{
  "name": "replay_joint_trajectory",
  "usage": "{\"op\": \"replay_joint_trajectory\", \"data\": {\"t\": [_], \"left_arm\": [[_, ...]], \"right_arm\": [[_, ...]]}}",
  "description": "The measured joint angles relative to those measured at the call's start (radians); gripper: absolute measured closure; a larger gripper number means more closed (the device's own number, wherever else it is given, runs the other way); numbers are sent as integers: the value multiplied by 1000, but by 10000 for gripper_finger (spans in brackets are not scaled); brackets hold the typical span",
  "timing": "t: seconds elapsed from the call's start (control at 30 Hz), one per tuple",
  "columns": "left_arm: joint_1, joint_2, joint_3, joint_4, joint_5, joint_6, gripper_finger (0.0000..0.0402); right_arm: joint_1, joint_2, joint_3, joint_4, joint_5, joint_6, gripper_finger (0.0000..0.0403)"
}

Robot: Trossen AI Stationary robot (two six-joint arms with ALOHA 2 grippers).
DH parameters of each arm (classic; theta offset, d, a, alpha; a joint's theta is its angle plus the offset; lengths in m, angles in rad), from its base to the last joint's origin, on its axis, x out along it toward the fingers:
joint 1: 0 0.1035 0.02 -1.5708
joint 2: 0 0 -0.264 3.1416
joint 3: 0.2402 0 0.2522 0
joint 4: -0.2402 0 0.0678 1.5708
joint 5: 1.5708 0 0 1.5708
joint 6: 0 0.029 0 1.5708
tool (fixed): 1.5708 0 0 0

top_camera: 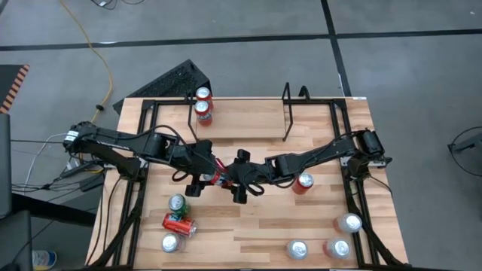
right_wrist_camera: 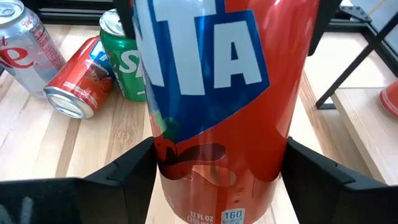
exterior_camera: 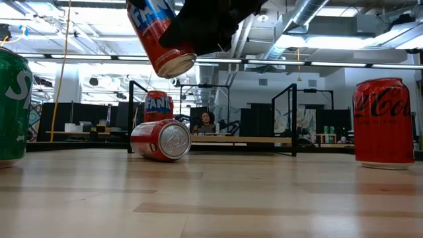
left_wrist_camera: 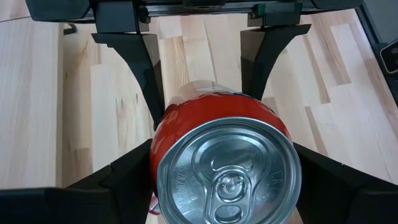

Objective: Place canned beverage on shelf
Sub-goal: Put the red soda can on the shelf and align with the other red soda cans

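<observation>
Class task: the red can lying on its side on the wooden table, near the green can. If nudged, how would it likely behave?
The red aluminium can lying on its side would probably roll, since its round wall rests on the smooth wooden table. It might bump the upright green can close beside it. Its glossy metal looks slippery.

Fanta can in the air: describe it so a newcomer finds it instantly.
Start at the wooden table and go to its middle, where the two arms meet. The red Fanta can hangs there between both grippers, tilted, the only can off the tabletop.
</observation>
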State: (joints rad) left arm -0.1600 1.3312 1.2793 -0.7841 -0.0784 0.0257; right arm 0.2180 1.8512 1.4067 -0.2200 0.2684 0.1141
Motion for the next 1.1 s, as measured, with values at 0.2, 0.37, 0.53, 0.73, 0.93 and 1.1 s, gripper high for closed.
{"op": "replay_joint_trajectory", "data": {"t": [0.2, 0.37, 0.53, 0.73, 0.93, 1.1], "left_arm": [[0, -3, 2, -4, 1, 0, 118], [0, -6, 2, -30, 1, 14, 118], [5, -6, 2, -40, -20, 24, 117], [53, -20, 13, -83, -48, 73, 117], [169, -24, 138, -266, -36, 173, 117], [314, -24, 214, -359, -18, 280, 117]], "right_arm": [[1, 2, -2, 31, -4, -14, 105], [4, 3, -8, 0, -20, -17, 68], [0, 3, -4, -55, -74, 62, 10], [6, 3, -5, -195, -76, 107, 20], [19, 3, -4, -253, -89, 125, 20], [18, 3, -4, -249, -89, 125, 19]]}}
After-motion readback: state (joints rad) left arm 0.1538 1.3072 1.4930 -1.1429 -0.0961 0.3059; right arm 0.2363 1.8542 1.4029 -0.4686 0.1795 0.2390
